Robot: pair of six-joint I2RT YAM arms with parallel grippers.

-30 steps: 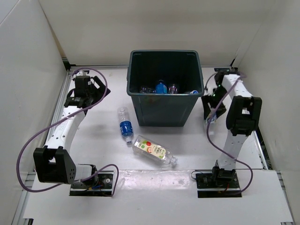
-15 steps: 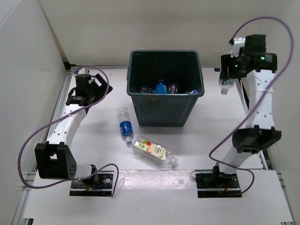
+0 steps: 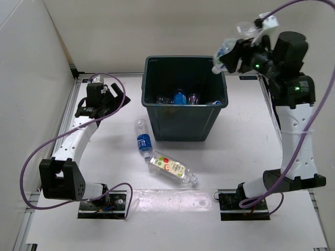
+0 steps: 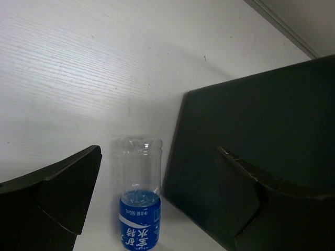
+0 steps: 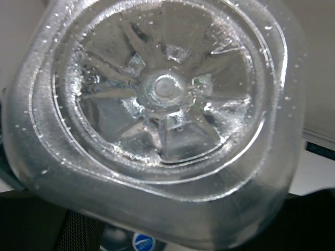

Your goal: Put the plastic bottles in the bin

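Note:
The dark teal bin (image 3: pixel 184 125) stands at the table's middle back, with several bottles (image 3: pixel 179 97) inside. My right gripper (image 3: pixel 234 55) is raised above the bin's right rim, shut on a clear plastic bottle (image 3: pixel 224 52); its ribbed base (image 5: pixel 162 94) fills the right wrist view. A blue-labelled bottle (image 3: pixel 141 140) lies on the table left of the bin, also in the left wrist view (image 4: pixel 138 209). The fruit-label bottle (image 3: pixel 171 168) lies in front of the bin. My left gripper (image 3: pixel 111 100) is open and empty, left of the bin, with the blue-labelled bottle ahead between its fingers.
White walls enclose the table on the left, back and right. The bin's dark wall (image 4: pixel 251 136) stands close on the right in the left wrist view. The arm bases (image 3: pixel 102 201) sit at the near edge.
My right arm has lifted its bottle from the table right of the bin up to above the bin's right rim. My left gripper has shifted slightly toward the bin.

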